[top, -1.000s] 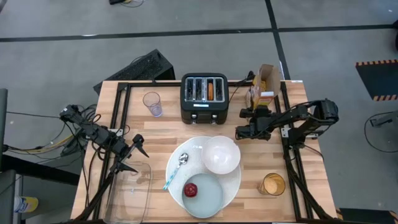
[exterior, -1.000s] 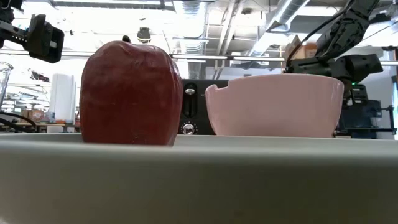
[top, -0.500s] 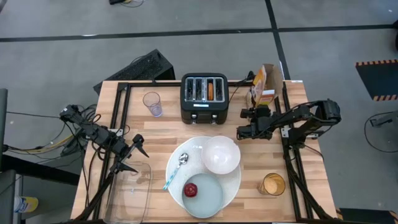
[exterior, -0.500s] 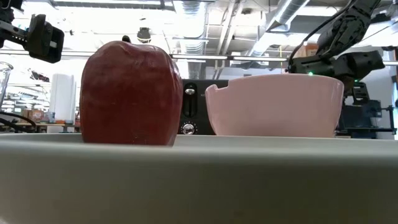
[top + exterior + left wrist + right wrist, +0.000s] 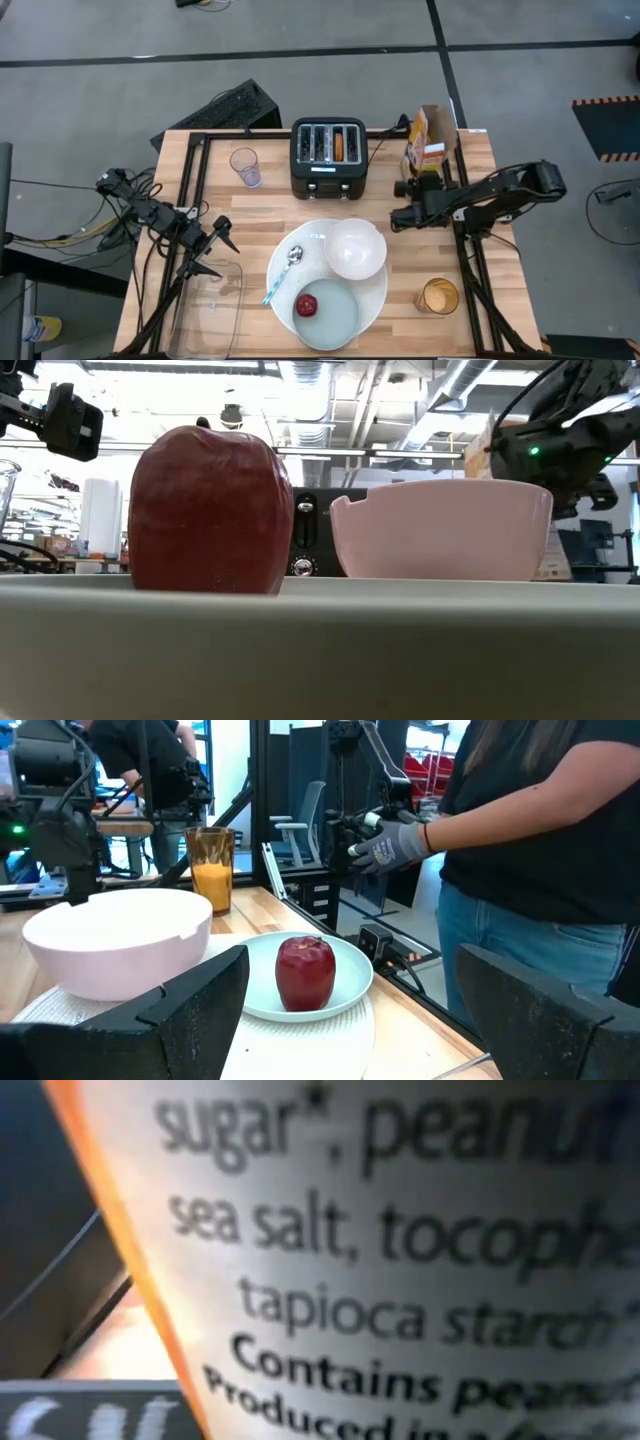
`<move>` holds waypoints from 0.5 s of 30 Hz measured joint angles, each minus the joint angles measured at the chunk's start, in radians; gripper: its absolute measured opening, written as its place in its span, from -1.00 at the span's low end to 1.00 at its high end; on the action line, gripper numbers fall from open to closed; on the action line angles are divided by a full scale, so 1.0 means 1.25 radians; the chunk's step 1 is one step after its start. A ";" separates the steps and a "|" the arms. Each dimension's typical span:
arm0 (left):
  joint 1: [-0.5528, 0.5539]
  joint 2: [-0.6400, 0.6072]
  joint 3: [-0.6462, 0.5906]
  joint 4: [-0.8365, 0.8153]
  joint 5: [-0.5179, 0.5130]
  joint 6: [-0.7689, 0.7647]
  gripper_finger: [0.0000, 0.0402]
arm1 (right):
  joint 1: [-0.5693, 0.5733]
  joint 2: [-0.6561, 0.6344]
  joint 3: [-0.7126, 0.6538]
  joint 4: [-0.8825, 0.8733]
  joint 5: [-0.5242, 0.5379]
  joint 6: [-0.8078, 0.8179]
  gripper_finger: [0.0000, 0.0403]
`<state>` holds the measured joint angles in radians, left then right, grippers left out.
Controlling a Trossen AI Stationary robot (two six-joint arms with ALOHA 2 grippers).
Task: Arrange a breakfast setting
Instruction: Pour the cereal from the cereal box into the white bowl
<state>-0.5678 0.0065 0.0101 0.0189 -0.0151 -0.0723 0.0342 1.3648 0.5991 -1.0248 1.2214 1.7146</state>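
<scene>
Already the worktop (image 5: 250, 210) carries most of the setting: the large white plate (image 5: 375, 295) holds the white bowl (image 5: 356, 249), the pale-blue plate (image 5: 335, 312) with the red apple (image 5: 307, 306), and the spoon (image 5: 283, 270) at its left. By the look of it, the bagel (image 5: 339, 146) waits in the toaster (image 5: 329, 158) and the bowl looks empty. Far right, the right gripper (image 5: 412, 188) grasps the cereal box (image 5: 428, 140). The left gripper (image 5: 222, 245) hangs released, near left.

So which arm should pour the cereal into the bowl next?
The right. Its end effector is at the cereal box, whose label fills the right wrist view, and the white bowl lies nearby. The left end effector waits open at the table's near left, by the clear container.
</scene>
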 joint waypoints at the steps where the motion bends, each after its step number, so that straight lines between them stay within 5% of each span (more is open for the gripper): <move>1: 0.000 0.000 0.000 0.000 0.000 0.000 0.69 | 0.005 -0.011 0.000 -0.006 -0.006 -0.016 -0.10; 15: 0.000 0.000 0.000 0.000 0.000 0.000 0.69 | 0.056 -0.136 0.073 -0.179 -0.067 -0.143 -0.10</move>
<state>-0.5678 0.0064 0.0101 0.0189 -0.0149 -0.0723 0.1038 1.1944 0.6907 -1.2486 1.1374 1.5359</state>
